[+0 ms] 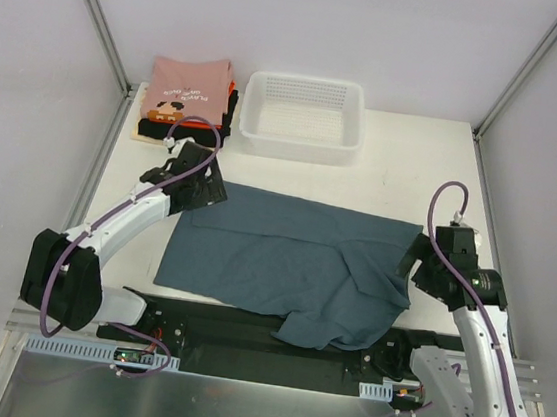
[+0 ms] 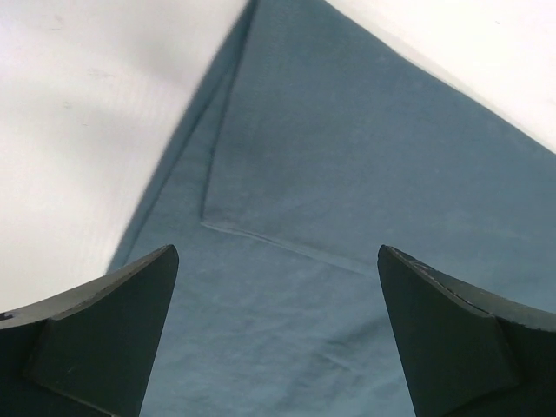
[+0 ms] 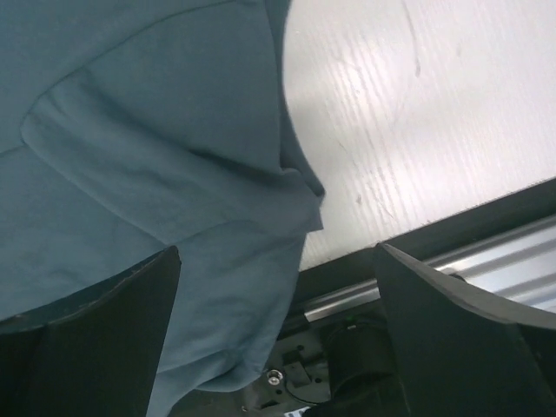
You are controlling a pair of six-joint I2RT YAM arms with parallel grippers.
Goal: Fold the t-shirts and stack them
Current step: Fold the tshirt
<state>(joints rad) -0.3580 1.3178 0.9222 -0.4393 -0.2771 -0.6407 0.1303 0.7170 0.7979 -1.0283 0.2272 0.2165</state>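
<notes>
A slate blue-grey t-shirt (image 1: 283, 259) lies spread on the white table, its near right part bunched and hanging over the front edge. My left gripper (image 1: 200, 192) is open above the shirt's far left corner; the edge of a folded-over layer of the shirt (image 2: 287, 243) shows between its fingers. My right gripper (image 1: 416, 266) is open at the shirt's right edge, over the bunched cloth (image 3: 217, 287), holding nothing. A stack of folded t-shirts (image 1: 186, 97) stands at the far left, pink with print on top, then orange-red, black and cream.
A white plastic mesh basket (image 1: 303, 119) stands at the back middle, right of the stack. A black base rail (image 1: 244, 335) runs along the table's front edge under the hanging cloth. Metal frame posts stand at the back corners.
</notes>
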